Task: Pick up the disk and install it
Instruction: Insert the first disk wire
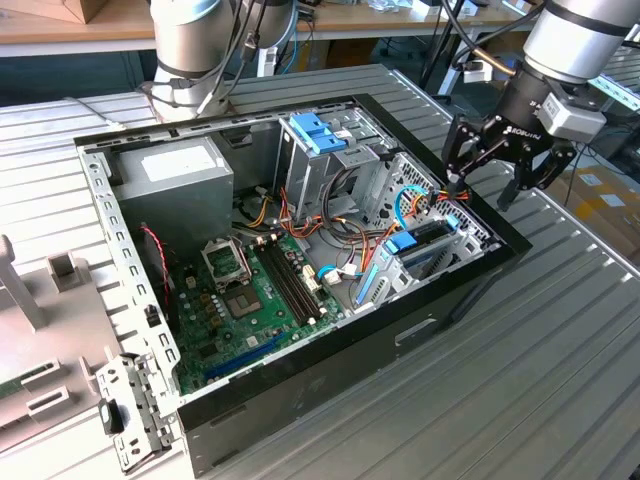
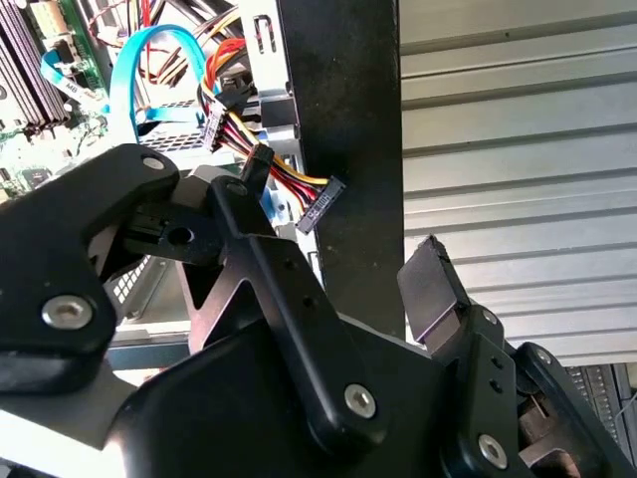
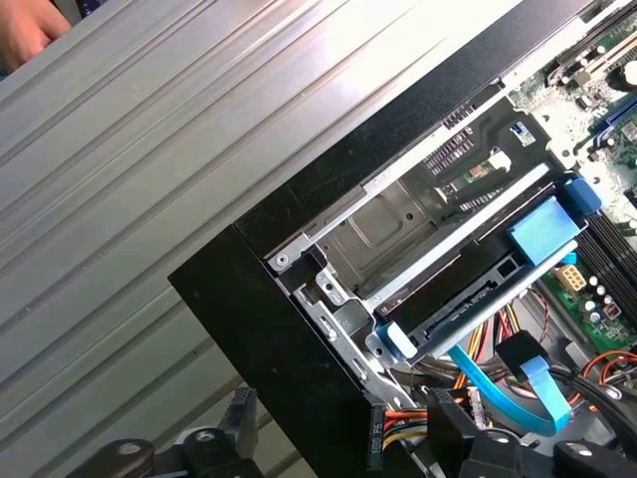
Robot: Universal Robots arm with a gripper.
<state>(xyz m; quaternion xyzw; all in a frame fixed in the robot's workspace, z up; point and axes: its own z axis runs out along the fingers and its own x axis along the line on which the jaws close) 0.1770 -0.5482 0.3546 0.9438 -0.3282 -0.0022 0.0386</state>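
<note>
gripper (image 1: pixel 497 160): fingers spread apart, holding nothing, hovering above the computer case (image 1: pixel 330 375) at its corner on the exterior view's right
disk (image 3: pixel 453 284): sits in the drive bay (image 3: pixel 398 229) inside that corner, blue tab (image 3: pixel 542 227) on it
cables (image 2: pixel 279 179): loose bundle beside the bay

A ribbed, silver-grey metal work table (image 1: pixel 560 330) carries an opened black desktop computer case (image 1: pixel 330 370), lying on its side with its interior facing up and taking up the middle of the surface. At the table's far edge, the grey base of a robot arm (image 1: pixel 190 90) stands just behind the case. Near the corner on the exterior view's left, a pale grey fixture with upright posts (image 1: pixel 40 300) rests on the table, and a perforated metal bracket (image 1: pixel 130 415) lies just beside the case's near corner. Both wrist views show the ribbed table running alongside the case's black outer wall.
</note>
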